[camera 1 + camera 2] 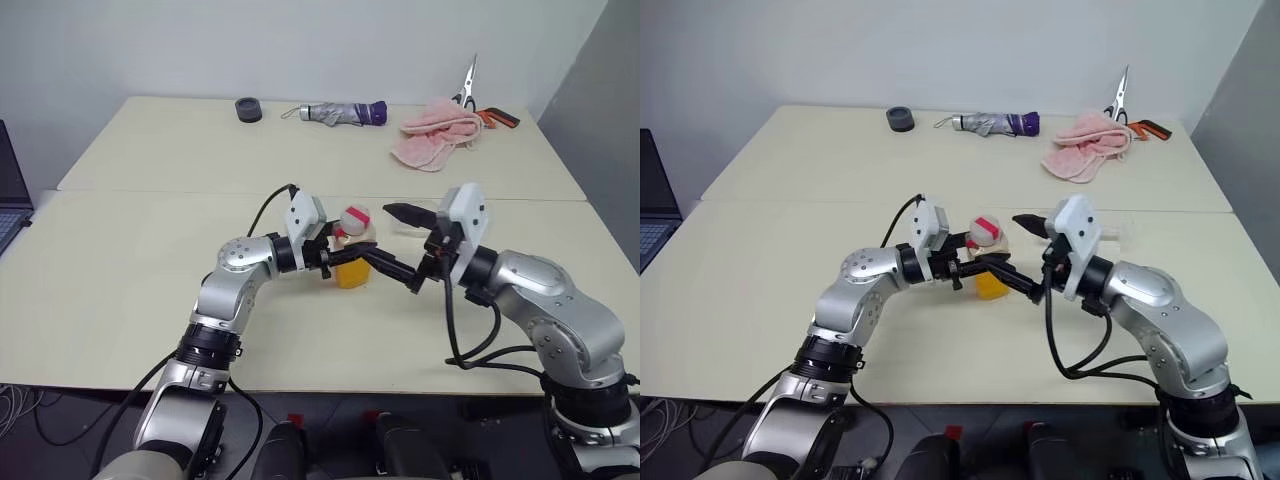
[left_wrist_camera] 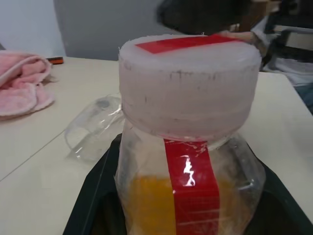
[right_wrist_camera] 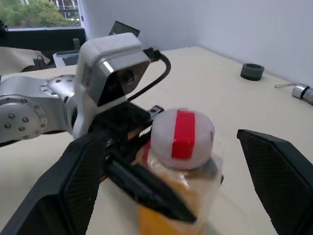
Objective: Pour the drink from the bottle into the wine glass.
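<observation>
Pouring stage: not begun; the cap sits on the bottle, so I judge uncapping comes first.
Done: bottle is lifted off the table and held mid-table between the 2 arms.
Left: remove cap, tip bottle over the glass, pour the drink.
Left gripper: 2 fingers clamped on the bottle's body from the left, below the cap; bottle upright.
Right gripper: 2 fingers spread wide, 1 to each side of the cap, touching nothing that I can see.
Drink: orange, all in the lower part of the bottle.
Glass: lying on its side on the table just beyond the bottle, empty; I judge it must stand upright before any pour.
Far table: towel, umbrella, well apart from the work.
</observation>
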